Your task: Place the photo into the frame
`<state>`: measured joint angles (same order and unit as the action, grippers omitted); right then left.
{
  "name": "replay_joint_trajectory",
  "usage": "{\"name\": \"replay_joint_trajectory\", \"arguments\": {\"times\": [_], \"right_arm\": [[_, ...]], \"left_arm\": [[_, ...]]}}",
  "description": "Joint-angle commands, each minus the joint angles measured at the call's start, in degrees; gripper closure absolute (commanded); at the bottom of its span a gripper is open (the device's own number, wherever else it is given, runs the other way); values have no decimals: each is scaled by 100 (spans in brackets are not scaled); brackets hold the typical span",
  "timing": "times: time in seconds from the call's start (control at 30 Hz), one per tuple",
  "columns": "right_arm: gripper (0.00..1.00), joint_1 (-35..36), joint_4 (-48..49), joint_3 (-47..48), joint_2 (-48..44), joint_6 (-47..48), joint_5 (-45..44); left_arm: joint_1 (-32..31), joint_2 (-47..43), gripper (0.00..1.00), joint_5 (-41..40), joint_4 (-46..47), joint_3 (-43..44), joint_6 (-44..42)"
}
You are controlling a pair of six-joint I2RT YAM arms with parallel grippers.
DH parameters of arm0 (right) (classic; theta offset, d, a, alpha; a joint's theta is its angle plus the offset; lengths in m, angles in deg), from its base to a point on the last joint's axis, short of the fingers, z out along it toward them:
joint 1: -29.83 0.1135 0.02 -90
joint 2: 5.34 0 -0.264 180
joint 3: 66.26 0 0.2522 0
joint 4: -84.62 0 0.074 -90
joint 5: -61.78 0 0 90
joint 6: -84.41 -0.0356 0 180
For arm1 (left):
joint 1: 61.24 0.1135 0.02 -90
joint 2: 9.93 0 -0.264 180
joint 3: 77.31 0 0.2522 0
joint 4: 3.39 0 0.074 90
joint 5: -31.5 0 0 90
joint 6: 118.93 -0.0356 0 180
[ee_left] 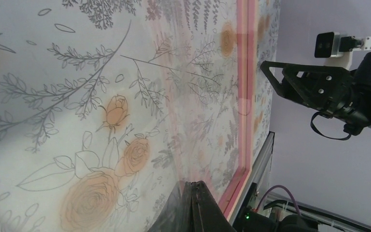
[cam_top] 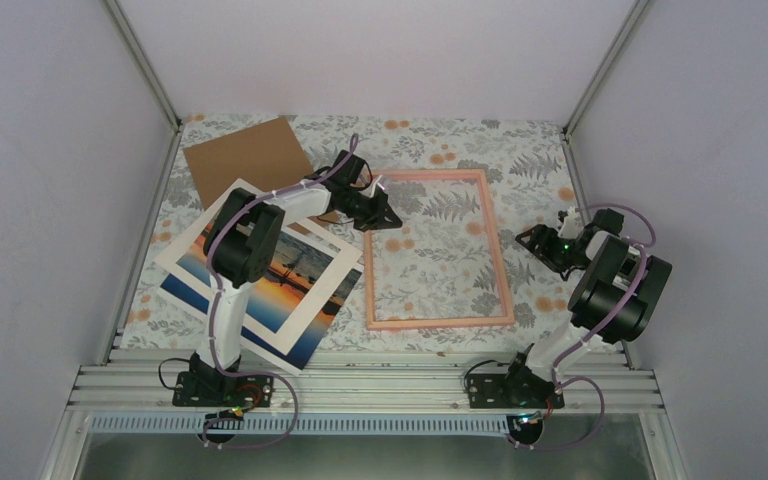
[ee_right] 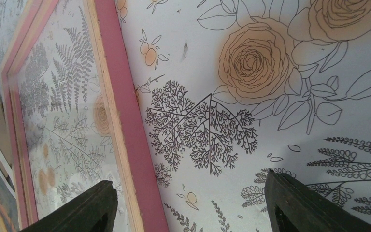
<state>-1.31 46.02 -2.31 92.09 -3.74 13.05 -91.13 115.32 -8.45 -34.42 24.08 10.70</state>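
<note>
Lying nearest, at left, the photo (cam_top: 298, 272) sits partly under a white mat board (cam_top: 332, 293). Just right lies the pink frame (cam_top: 440, 322). Off its right edge, the right gripper (cam_top: 532, 238) is spread wide. The left gripper (cam_top: 385, 215), fingers pressed together, is at its far-left corner.

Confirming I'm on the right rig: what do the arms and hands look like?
The left arm and right arm have white links, bulky black joints and lilac cables looped alongside. The left hand and right hand are black with flat angular fingers. A green light glows near the right wrist.
</note>
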Motion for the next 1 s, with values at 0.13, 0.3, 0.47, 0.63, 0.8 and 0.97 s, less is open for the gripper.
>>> {"name": "replay_joint_trajectory", "arguments": {"times": [0.13,0.3,0.47,0.63,0.8,0.97], "right_arm": [[24,29,122,-53,-158,-32,-23],[24,33,135,-71,-163,-49,-27],[24,29,137,-71,-347,-49,-34],[24,33,142,-72,-347,-46,-45],[24,33,136,-74,-354,-42,-38],[24,34,150,-80,-369,-47,-46]], "left_arm": [[36,-353,98,230,28,-305,287],[36,-331,98,155,-33,-287,231],[36,-276,98,123,-62,-261,199],[36,-223,95,-13,-149,-163,93],[36,-243,83,-257,-365,-7,-80],[36,-334,72,-457,-537,-9,-177]]}}
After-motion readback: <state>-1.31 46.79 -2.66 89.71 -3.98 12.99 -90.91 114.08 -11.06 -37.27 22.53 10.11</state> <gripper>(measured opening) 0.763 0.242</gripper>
